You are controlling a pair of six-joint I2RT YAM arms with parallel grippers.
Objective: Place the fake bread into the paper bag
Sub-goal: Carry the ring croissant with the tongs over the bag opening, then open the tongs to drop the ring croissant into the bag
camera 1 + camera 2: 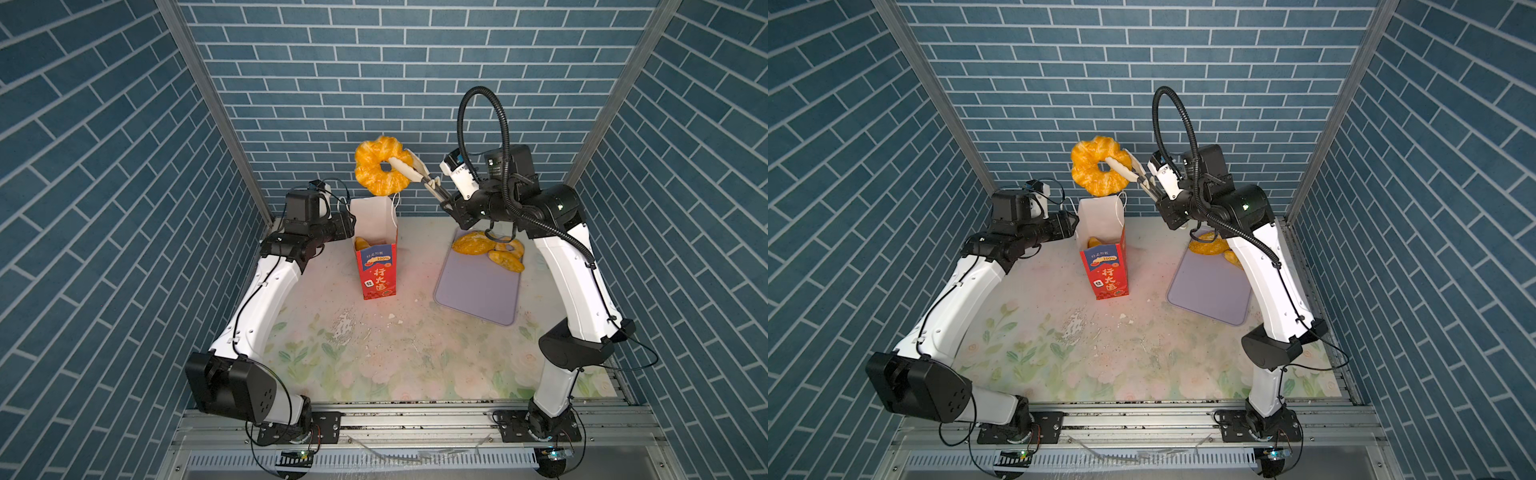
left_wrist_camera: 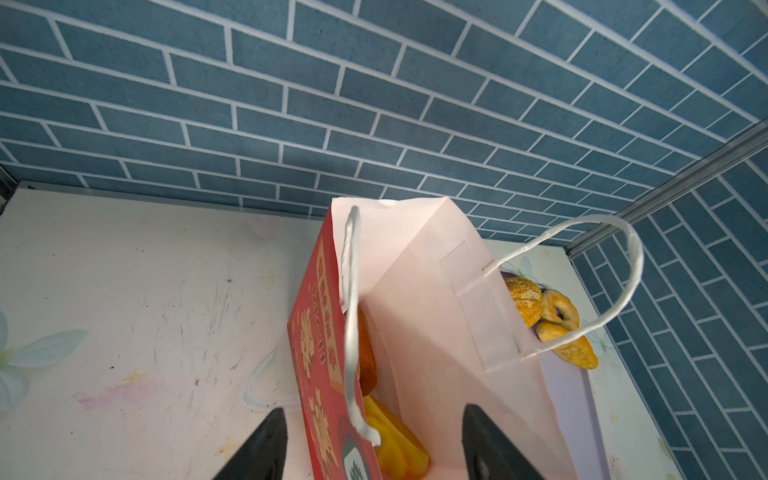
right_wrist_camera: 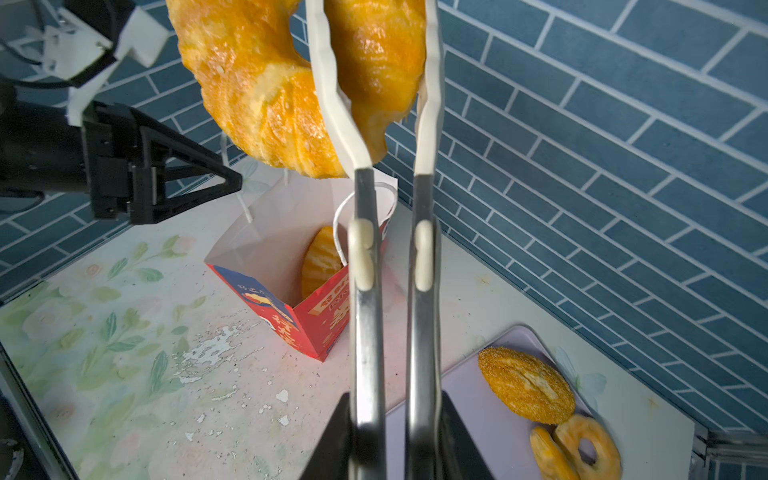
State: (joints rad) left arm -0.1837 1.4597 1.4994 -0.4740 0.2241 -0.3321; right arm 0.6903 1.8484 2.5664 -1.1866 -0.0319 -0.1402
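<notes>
Right tool (image 3: 392, 444) clenches steel tongs with white tips (image 1: 415, 172) that pinch the glossy golden ring-shaped fake bread (image 1: 370, 174) through its hole, over the tall red paper bag (image 1: 376, 270) near the far edge of the table (image 1: 374, 353); it seems light, soft and slick, so gripping across the ring suits.

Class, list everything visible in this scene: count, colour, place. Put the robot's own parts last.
table: one, pale floral
paper bag: one, red, upright mid-table
pastries in the bag: at least two, orange-yellow
tray: one, lilac, right of the bag
pastries on the tray: three, golden, far end
tongs: one pair, white-tipped metal, in the right end effector
ring pastry: one, golden-orange, held in the tongs above the paper bag
left end effector: one, black, open at the bag's rim
right end effector: one, black, shut on the tongs
</notes>
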